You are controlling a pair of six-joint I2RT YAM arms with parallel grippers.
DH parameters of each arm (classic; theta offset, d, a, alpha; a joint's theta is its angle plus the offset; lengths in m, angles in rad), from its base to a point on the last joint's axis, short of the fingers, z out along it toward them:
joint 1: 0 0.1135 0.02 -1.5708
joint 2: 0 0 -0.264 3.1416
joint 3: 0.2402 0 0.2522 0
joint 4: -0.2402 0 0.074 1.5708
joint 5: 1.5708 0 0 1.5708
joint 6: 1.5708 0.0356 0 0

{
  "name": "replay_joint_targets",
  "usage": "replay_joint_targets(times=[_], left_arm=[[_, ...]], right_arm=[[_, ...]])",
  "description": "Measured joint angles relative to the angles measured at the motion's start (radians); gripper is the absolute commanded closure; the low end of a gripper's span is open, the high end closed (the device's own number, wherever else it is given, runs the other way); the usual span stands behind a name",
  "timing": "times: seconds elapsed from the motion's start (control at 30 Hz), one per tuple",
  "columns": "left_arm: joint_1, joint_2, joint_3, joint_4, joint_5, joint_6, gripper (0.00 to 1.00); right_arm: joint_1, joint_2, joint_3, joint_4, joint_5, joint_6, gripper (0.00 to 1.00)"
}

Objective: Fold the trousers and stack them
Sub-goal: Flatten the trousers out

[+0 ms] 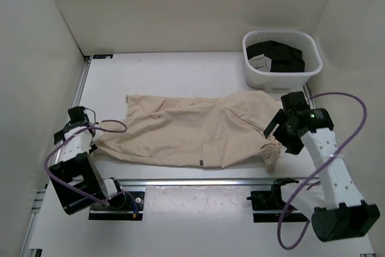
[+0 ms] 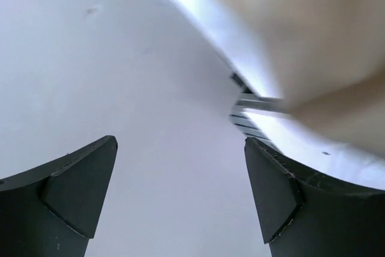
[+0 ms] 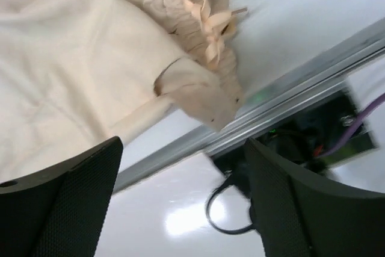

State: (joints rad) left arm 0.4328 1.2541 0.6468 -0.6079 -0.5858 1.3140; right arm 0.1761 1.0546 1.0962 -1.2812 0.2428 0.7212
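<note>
Beige trousers (image 1: 192, 130) lie spread across the middle of the table (image 1: 180, 70), waistband to the right.
We see the right gripper (image 3: 180, 145) with fingers parted and holding nothing, just by the gathered waistband and its drawstring (image 3: 210, 34). The left gripper (image 2: 180, 148) is likewise spread and bare at the left leg end, where a blurred beige patch is probably the cuff. A white basket (image 1: 249, 70) of dark clothes (image 1: 280, 55) sits upper right.
</note>
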Motion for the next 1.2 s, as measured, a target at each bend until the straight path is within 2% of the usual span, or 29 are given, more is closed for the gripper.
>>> replay_joint_targets(times=[0.1,0.13,0.2,0.3,0.4,0.43,0.53,0.67,0.77,0.83,0.97,1.07,1.1,1.2], left_arm=[[0.004,0.018,0.072,-0.017,0.005,-0.023,0.02],[0.003,0.035,0.098,-0.023,0.010,-0.048,0.02],[0.000,0.105,0.168,-0.035,0.026,-0.121,0.02],[-0.005,0.226,0.259,-0.031,0.045,-0.238,0.02],[-0.010,0.311,0.281,-0.024,0.060,-0.336,0.03],[-0.013,0.330,0.275,-0.027,0.068,-0.361,0.03],[-0.019,0.372,0.241,-0.032,0.085,-0.416,0.03],[-0.034,0.411,0.188,-0.019,0.037,-0.436,0.03],[-0.040,0.425,0.153,0.021,-0.051,-0.426,0.03],[-0.042,0.451,0.139,0.035,-0.113,-0.422,0.03],[-0.040,0.459,0.142,0.045,-0.127,-0.434,0.03],[-0.039,0.457,0.143,0.044,-0.129,-0.438,0.03],[-0.039,0.455,0.143,0.044,-0.130,-0.439,0.03],[-0.037,0.452,0.143,0.046,-0.130,-0.438,0.03]], right_arm=[[-0.002,-0.124,-0.068,0.006,-0.019,0.143,0.25],[-0.005,-0.173,-0.120,0.012,-0.022,0.203,0.37],[-0.008,-0.272,-0.237,0.018,-0.014,0.343,0.49],[-0.012,-0.327,-0.376,0.092,-0.001,0.489,0.59],[-0.013,-0.250,-0.464,0.228,0.004,0.547,0.75],[-0.015,-0.201,-0.468,0.260,0.004,0.539,0.84],[-0.019,0.004,-0.457,0.356,0.005,0.474,0.97],[-0.019,0.254,-0.451,0.402,0.003,0.377,0.98],[-0.018,0.285,-0.429,0.396,0.025,0.303,0.98],[-0.019,0.316,-0.397,0.374,0.077,0.256,0.98],[-0.034,0.452,-0.237,0.304,0.246,0.150,0.93],[-0.041,0.500,-0.155,0.302,0.314,0.081,0.84],[-0.041,0.492,-0.148,0.300,0.316,0.070,0.73],[-0.042,0.410,-0.147,0.276,0.288,0.044,0.54]])
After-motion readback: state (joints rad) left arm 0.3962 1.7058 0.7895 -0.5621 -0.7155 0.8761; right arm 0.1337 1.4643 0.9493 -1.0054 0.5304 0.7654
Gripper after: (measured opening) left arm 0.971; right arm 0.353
